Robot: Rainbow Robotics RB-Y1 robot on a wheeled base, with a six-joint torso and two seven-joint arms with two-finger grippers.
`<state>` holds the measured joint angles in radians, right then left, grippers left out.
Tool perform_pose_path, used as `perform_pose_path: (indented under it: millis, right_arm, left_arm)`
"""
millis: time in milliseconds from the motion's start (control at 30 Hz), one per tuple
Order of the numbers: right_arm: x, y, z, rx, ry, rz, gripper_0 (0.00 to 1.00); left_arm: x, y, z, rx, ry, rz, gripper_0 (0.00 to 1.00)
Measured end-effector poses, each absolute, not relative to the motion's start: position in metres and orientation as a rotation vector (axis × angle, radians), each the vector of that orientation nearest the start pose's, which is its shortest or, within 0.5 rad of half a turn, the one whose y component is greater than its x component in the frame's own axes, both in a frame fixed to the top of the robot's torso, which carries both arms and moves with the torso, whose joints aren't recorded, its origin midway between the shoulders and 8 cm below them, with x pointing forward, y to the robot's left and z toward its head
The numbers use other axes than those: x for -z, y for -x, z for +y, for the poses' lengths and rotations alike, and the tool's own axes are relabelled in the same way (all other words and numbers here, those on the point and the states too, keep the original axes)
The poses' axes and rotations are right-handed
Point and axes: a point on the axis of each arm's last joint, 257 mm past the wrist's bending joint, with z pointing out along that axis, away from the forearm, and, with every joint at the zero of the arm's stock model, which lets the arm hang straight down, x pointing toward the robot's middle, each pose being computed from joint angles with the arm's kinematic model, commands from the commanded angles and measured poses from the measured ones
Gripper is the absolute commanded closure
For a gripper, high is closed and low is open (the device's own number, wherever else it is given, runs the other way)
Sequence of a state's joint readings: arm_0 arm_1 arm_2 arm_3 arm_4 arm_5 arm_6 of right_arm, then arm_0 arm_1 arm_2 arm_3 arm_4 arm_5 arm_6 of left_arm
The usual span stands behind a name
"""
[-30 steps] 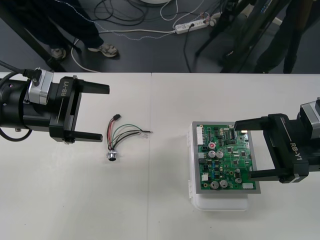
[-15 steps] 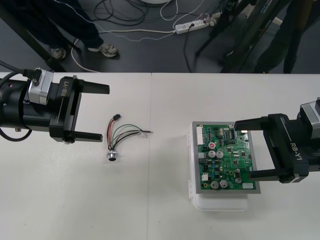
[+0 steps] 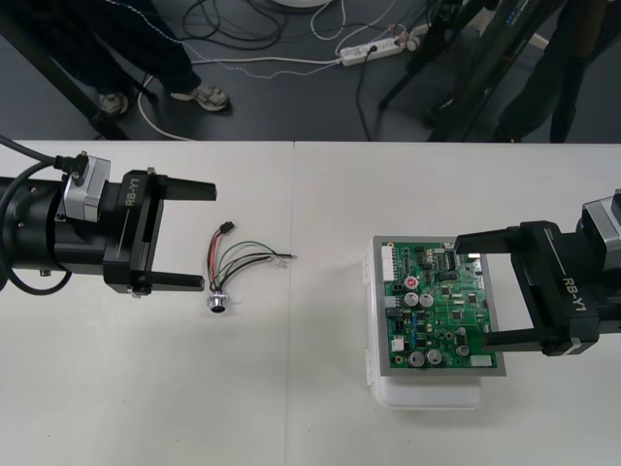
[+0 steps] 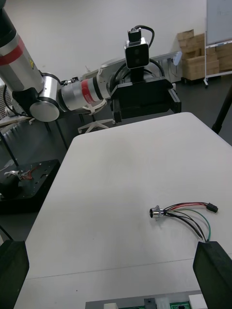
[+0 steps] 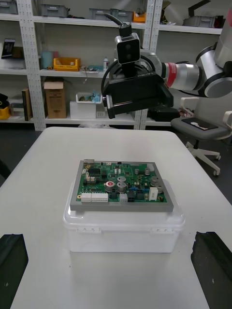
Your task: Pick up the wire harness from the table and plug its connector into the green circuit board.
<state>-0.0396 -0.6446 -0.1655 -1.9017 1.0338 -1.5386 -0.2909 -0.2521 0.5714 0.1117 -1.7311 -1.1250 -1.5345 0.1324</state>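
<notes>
Harness (image 3: 236, 262) lies on surface (image 3: 291, 388) at 3 o'clock of left gripper (image 3: 208, 234), fingers apart; right gripper (image 3: 470, 289), fingers apart, over 3 o'clock edge of board (image 3: 432, 311).

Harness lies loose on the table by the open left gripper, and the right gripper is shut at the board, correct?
No: the right gripper is open, fingers spread at the board, as the front view shows. The harness does lie loose on the table by the open left gripper.
</notes>
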Motion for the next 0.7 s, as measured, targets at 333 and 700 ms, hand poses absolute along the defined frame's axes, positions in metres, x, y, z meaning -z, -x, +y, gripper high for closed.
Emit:
perform_pose_path:
  millis: [333,700]
  right_arm:
    - [0.1,-0.285,-0.132,-1.078,1.339,1.233,0.0]
    - [0.094,-0.283,-0.129,-1.099,1.315,1.207,0.0]
  left_arm:
    - [0.085,-0.345,0.109,0.917,-1.435,1.071,0.0]
    - [0.092,-0.348,0.12,0.876,-1.476,1.11,0.0]
